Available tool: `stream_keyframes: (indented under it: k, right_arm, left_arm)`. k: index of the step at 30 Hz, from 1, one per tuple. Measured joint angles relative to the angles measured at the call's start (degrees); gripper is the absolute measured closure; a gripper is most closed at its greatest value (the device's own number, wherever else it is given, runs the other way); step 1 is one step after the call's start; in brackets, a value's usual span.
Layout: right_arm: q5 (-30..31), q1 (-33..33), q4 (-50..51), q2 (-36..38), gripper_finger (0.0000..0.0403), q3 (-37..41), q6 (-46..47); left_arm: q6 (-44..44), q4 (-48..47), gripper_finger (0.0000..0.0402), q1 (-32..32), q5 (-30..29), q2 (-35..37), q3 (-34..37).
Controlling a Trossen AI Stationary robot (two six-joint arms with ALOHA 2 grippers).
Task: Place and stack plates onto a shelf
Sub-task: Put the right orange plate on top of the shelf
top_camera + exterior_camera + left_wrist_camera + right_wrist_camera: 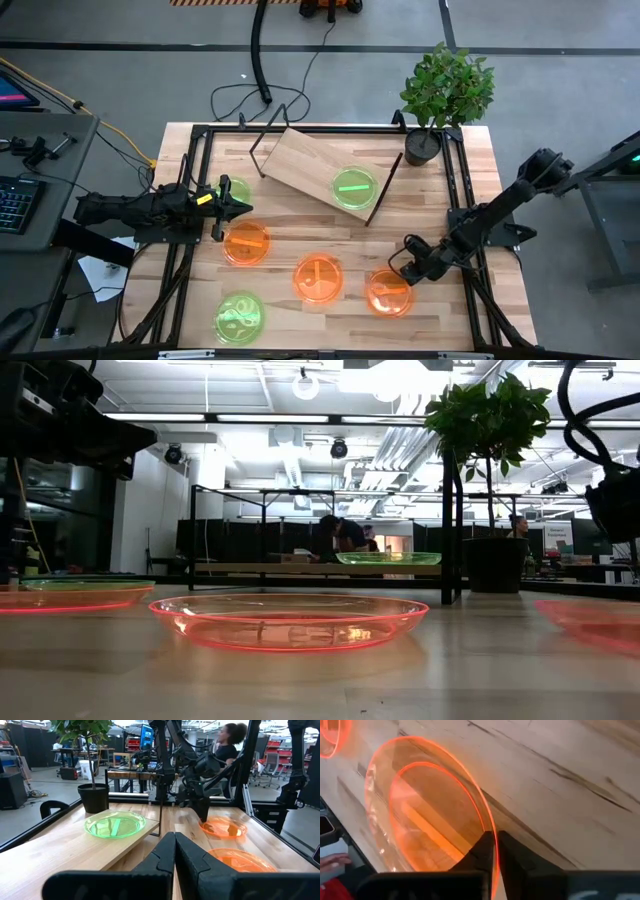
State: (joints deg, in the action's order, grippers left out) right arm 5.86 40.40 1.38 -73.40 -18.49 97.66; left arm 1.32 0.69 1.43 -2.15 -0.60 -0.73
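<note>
My right gripper (407, 270) is shut on the rim of an orange plate (389, 294) at the table's near right. Two more orange plates (318, 277) (247, 243) lie flat on the table, along with a green plate (240, 316) near the front edge. Another green plate (354, 187) sits on the wooden shelf (310, 160), which stands slanted across the far middle. My left gripper (242, 208) waits shut and level at the table's left, above a further green plate (233, 188). My right gripper pinches the orange plate's rim (491, 832) between its two fingers (512, 851), one on the inner side and one on the outer. It comes slanting down from the table's right, at the plate's far edge. The plate looks to be lying on the table.
A potted plant (445, 95) stands at the far right corner beside the shelf. Black frame rails (462, 190) run along the table's sides. A person (227, 742) is in the room beyond the table.
</note>
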Motion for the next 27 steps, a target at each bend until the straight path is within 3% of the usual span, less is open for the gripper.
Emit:
stream_keyframes:
  k: [14,18,22,27]
  right_arm:
    - [-5.2,-0.3,-17.0,5.9,0.0403,0.0,-2.3]
    - [-5.3,-0.6,-27.7,6.2,0.0403,-0.3,-3.2]
    - [-5.3,-4.0,-30.8,6.2,0.0403,-5.5,-6.4]
    - [-5.5,-14.9,-23.5,6.2,0.0403,-17.4,-16.9]
  left_arm:
    - [0.0,0.0,0.0401,0.0,0.0,0.0,0.0]
    - [0.0,0.0,0.0401,0.0,0.0,0.0,0.0]
    - [0.0,0.0,0.0401,0.0,0.0,0.0,0.0]
    - [0.0,0.0,0.0401,0.0,0.0,0.0,0.0]
